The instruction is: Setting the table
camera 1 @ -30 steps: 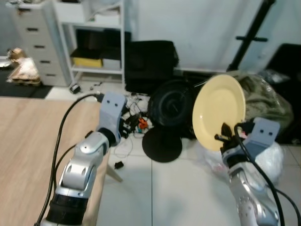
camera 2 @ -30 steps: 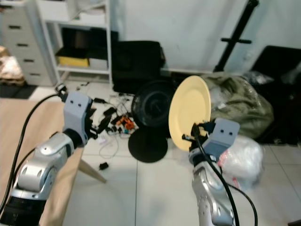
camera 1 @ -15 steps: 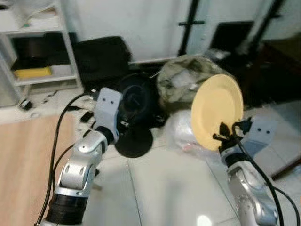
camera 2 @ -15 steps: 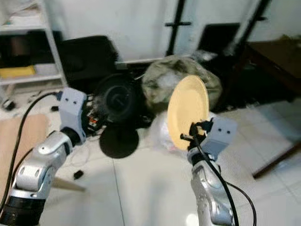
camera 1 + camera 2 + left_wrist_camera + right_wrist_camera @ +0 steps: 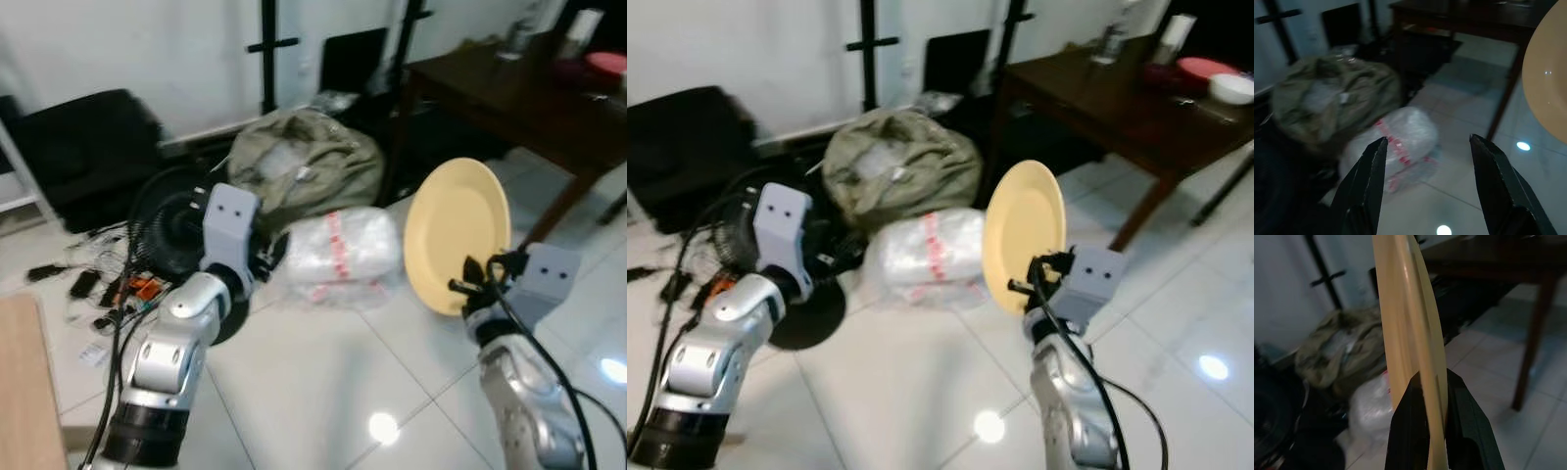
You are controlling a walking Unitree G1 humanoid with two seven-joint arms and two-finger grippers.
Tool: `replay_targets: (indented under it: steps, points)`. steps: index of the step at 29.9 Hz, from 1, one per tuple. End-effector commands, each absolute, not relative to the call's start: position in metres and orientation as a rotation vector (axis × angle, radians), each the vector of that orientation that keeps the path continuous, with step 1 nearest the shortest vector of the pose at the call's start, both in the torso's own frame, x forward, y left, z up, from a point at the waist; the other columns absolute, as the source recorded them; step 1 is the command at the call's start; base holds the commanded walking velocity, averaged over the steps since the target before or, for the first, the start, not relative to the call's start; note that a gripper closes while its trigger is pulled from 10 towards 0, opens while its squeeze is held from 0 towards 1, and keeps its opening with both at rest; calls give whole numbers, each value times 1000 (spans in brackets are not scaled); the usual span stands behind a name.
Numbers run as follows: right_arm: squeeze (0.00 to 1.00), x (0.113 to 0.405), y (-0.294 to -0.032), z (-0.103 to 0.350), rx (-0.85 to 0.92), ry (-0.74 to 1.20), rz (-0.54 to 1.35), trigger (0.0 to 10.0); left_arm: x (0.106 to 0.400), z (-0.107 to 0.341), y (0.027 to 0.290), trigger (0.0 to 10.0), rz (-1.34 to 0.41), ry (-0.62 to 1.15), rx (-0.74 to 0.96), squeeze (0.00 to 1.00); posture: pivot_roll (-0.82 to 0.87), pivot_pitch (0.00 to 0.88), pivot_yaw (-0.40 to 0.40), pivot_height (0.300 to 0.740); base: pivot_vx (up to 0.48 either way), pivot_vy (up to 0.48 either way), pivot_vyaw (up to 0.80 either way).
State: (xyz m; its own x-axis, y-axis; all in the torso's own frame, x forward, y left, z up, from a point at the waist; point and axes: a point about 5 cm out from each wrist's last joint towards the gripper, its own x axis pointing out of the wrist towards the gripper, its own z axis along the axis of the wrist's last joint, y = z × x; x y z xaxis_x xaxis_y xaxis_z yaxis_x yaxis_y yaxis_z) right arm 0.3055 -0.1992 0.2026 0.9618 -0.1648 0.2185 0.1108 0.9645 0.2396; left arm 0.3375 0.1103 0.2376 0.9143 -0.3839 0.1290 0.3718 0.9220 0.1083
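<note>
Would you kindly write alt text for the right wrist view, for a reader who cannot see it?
The right gripper pinches the rim of a pale yellow round plate, held on edge and seen edge-on. Behind it stand a dark wooden table, a white plastic-wrapped bundle and an olive-green bag on a pale tiled floor.

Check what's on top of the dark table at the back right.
On the dark wooden table: a red dish, a white bowl, a clear bottle. The frame edge cuts off the tabletop's far end.
</note>
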Motion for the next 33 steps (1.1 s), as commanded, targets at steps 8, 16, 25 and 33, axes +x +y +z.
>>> replay_targets:
  steps: [8,16,25,33]
  points:
    - [0,304,-200,199,225,-230,-147,10000,337,235,109,10000,-404,-147,72,0,8,152,49,740,0,0,-800]
    - [0,303,-201,199,225,-229,-148,10000,337,236,109,10000,-409,-151,66,0,6,150,50,740,0,0,-800]
    - [0,304,-201,198,225,-226,-150,10000,337,236,107,10000,-420,-159,58,0,5,155,49,740,0,0,-800]
    - [0,303,-202,198,222,-226,-155,10000,338,236,105,10000,-436,-165,47,0,-1,160,48,740,0,0,-800]
